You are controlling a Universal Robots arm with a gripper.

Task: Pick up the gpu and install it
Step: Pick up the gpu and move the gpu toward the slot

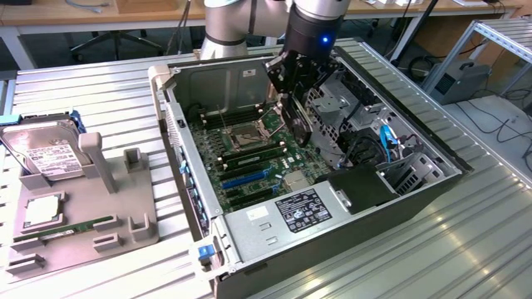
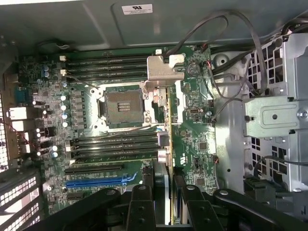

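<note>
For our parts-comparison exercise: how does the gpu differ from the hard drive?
The gpu is gripped by the hand inside the case; the hard drive stands in a grey holder outside it. The gpu is thin and dark; the drive is thicker, silver, white-labelled. Both are on edge.

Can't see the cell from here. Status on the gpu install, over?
Gripper shut on the gpu, card edge-on above the motherboard inside the open case. Not seated yet. Nothing seen in the way.
</note>
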